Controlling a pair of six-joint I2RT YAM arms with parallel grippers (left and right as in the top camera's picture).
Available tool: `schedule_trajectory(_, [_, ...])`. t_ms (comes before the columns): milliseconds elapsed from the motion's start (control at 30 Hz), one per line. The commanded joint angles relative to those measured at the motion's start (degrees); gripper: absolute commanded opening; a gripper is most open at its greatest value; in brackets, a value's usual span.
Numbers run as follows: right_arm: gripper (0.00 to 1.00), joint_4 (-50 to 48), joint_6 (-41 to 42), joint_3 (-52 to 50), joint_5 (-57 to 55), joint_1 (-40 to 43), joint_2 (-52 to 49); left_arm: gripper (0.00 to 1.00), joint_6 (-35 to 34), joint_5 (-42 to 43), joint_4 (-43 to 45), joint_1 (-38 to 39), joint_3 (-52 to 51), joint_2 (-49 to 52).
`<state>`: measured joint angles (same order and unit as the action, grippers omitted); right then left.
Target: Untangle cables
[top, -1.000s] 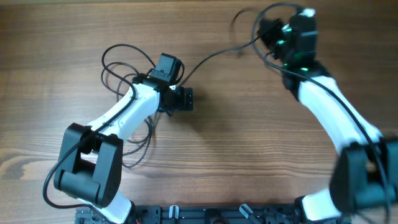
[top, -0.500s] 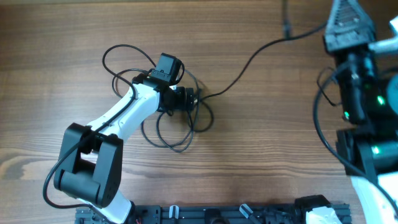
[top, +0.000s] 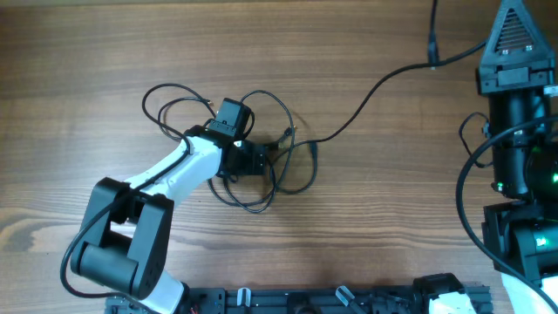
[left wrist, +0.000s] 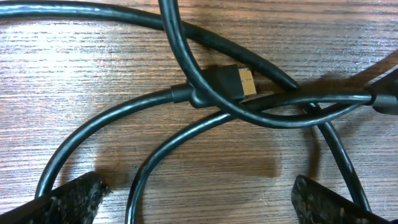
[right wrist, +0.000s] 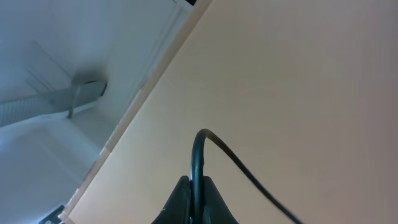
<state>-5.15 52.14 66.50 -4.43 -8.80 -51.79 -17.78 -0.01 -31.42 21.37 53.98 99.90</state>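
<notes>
Reviewing from the left: the left gripper [top: 260, 160] is held low over the table [top: 392, 227] with its fingers spread wide and nothing pinched. The knot of cables [left wrist: 205, 99] is seen directly beneath it, with a gold-tipped plug [left wrist: 239, 81] caught where the loops cross. Since a second ago the loops have been dragged rightward, and one long strand [top: 366, 92] has been drawn out across the table toward the right edge. The right gripper [right wrist: 194, 198], pressed together on that strand, has been raised high at the far right. One cable is judged partly freed; the knot is not yet undone. No containers are noted.
</notes>
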Motion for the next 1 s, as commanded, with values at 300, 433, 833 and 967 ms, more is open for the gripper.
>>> schedule_trajectory(300, [0.05, 3.5, -1.9, 0.8, -4.5, 0.2, 0.3, 1.0, 6.8, 7.7, 4.0, -0.2, -2.6, -6.4])
schedule_trajectory(433, [0.05, 2.6, 0.0, 0.8, -2.5, 0.2, 0.3, 1.0, 20.2, 15.7, 9.0, 1.0, -2.6, -11.8])
schedule_trajectory(833, [0.04, -2.2, 3.8, 0.8, 10.6, 0.2, 0.3, 1.0, 50.9, 16.0, 19.1, 12.2, -2.6, -11.8])
schedule_trajectory(967, [0.04, -6.3, 6.8, 0.8, 13.7, 0.2, 0.3, 1.0, 52.1, 16.1, 20.0, 13.3, -2.6, -11.7])
